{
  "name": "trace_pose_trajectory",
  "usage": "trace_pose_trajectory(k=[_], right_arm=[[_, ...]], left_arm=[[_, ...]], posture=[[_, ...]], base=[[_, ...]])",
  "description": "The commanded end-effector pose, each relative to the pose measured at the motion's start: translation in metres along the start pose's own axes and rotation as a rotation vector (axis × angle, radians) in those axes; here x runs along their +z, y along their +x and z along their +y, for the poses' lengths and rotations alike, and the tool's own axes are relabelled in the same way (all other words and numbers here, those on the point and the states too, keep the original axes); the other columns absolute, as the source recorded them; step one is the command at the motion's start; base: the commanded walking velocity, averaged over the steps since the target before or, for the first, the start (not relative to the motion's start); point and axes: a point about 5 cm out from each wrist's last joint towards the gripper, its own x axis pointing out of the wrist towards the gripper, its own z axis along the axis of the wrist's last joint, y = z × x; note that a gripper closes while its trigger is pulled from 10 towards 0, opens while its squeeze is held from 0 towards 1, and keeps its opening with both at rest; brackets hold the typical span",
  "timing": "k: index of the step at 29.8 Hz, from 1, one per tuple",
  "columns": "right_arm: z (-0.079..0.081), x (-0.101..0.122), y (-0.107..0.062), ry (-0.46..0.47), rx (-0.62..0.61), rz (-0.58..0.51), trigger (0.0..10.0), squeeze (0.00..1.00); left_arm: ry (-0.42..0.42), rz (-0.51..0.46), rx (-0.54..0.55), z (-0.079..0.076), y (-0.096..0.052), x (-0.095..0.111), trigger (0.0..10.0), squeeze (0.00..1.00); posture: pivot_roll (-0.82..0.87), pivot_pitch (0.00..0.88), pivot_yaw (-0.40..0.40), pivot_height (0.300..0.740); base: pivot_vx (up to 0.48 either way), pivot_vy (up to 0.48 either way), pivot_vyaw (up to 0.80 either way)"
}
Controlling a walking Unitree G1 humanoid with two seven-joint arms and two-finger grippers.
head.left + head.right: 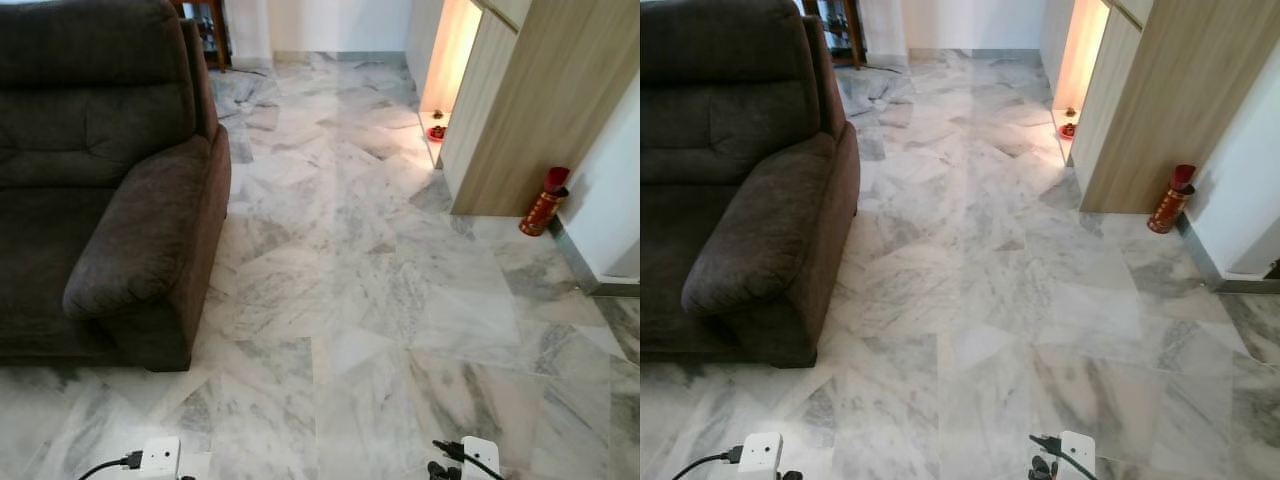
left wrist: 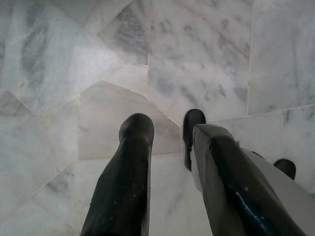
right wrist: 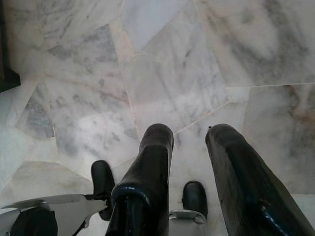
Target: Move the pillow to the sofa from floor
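**Q:** Pillow first: where is it?

**A:** I can't find it. The head views show a dark sofa (image 1: 100, 200) at the robot's left, its padded armrest (image 1: 140, 240) nearest, and a wide stretch of grey-veined marble floor (image 1: 380, 300) ahead. No cushion lies on that floor or on the part of the seat I can see.

**Q:** So what step is this?

**A:** Searching, I'd judge. Nothing has been picked up, and the robot stands beside the sofa's end facing open floor.

**Q:** And the grippers?

**A:** Both hang low and point down at the tiles. The left gripper (image 2: 165, 140) has its two black fingers spread with a clear gap between them and nothing in it. The right gripper (image 3: 189, 142) is the same: parted, empty, bare marble showing between the fingers.

**Q:** Anything else around?

**A:** A wooden cabinet (image 1: 530, 110) at the right with a lit recess beside it, and a red bottle-like thing (image 1: 543, 204) standing on the floor against the wall by the cabinet's corner. Well apart from the sofa, and not of concern.

**Q:** What does the next move call for?

**A:** Turning or walking until the pillow comes into sight, probably checking the floor outside this frame. Only then can it crouch and reach with the fingers parted as they are.
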Motion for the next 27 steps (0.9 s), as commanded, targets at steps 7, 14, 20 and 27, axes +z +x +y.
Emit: trace_pose_trajectory(k=[7, 14, 20, 27], right_arm=[[0.006, -0.0012, 0.0008, 0.0, 0.017, 0.003, 10.0, 0.0], [0.0081, -0.0006, 0.0013, -0.02, 0.023, 0.002, 10.0, 0.0], [0.0086, -0.0001, 0.0015, -0.046, 0.02, 0.001, 10.0, 0.0], [0.0101, -0.0021, 0.0013, 0.001, 0.022, -0.001, 10.0, 0.0]], left_arm=[[0.001, 0.041, 0.021, 0.0069, -0.0019, -0.0085, 10.0, 0.0], [0.001, 0.039, 0.026, 0.0081, -0.0019, -0.0079, 10.0, 0.0], [0.004, 0.038, 0.027, 0.0088, -0.0018, -0.0073, 10.0, 0.0], [0.004, 0.034, 0.032, 0.0103, -0.0014, -0.0052, 10.0, 0.0]], posture=[[0.01, 0.142, 0.029, 0.74], [0.01, 0.143, 0.033, 0.74], [0.01, 0.144, 0.038, 0.74], [0.01, 0.145, 0.042, 0.74]], base=[[0.0, 0.48, 0.0], [0.0, 0.48, 0.0], [0.0, 0.48, 0.45], [0.0, 0.48, 0.46]])
